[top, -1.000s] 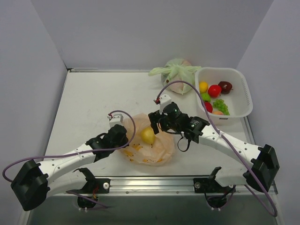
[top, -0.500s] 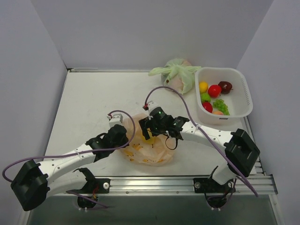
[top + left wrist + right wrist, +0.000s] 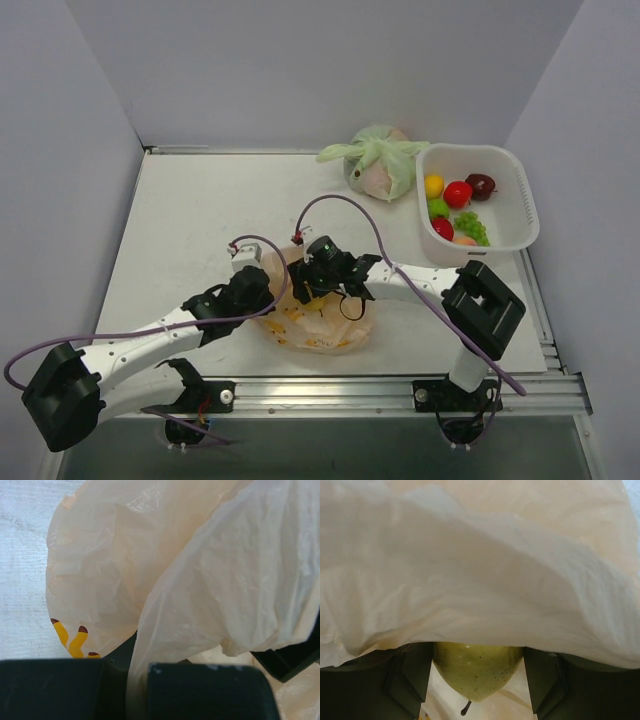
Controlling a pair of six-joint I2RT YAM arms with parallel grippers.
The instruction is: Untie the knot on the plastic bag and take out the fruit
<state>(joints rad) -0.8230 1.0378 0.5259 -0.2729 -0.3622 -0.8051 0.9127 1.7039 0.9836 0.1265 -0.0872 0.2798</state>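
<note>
Where both arms meet in the overhead view, the peach-orange plastic bag (image 3: pixel 330 325) lies slack. Left wrist: left gripper (image 3: pixel 137 680) pinched on its thin, slippery film. Right wrist: right gripper (image 3: pixel 477 682) jaws flank a light, smooth pear (image 3: pixel 475 665) at its belly, the best hold; whether it is gripped, I cannot tell.

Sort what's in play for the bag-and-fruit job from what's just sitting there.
In play:
plastic bag, peach-orange
pear inside it
left gripper, shut on the bag film
right gripper, a finger on either side of the pear

Sitting there:
pale green bag, tied, untouched
white basket holding loose fruit, probably the drop-off
</note>
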